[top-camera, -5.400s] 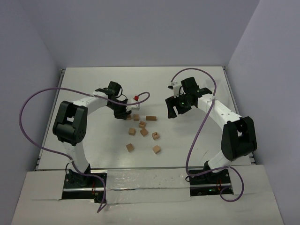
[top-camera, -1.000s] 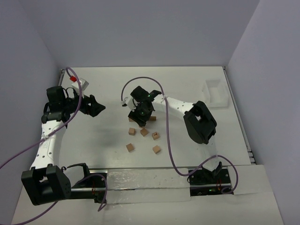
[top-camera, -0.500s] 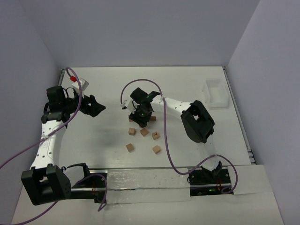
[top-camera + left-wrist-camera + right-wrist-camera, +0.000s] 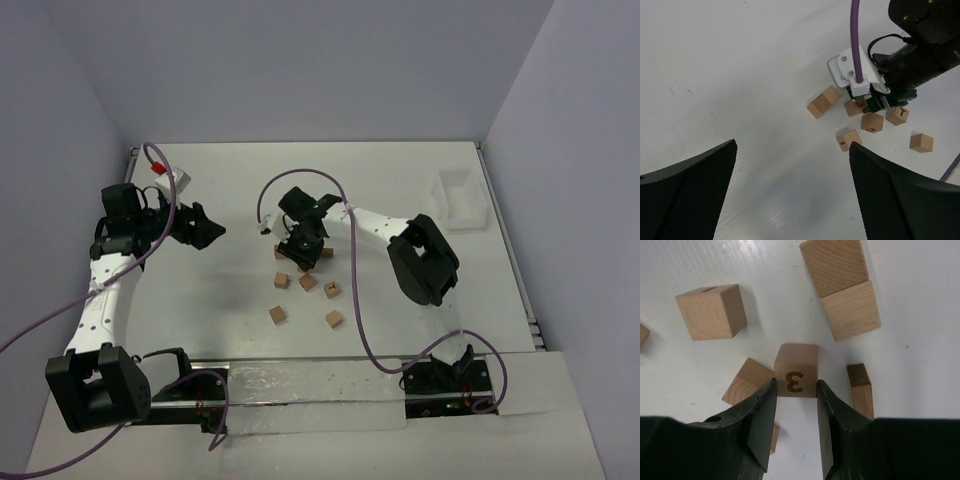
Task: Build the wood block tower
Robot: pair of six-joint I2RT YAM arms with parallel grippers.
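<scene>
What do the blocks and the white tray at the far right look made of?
Blocks, like the 3 block: bare pale wood, matte, with visible grain lines. Tray: white and smooth, probably plastic; too small to be sure.

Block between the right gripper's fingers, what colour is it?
The block is tan with a dark-brown 3; right wrist view.

Laboratory robot test cell: a white counter [image 4: 230, 200] boxed in by plain pale walls [image 4: 300, 60], with two cabled arms [image 4: 97, 300] bolted at its near edge.
</scene>
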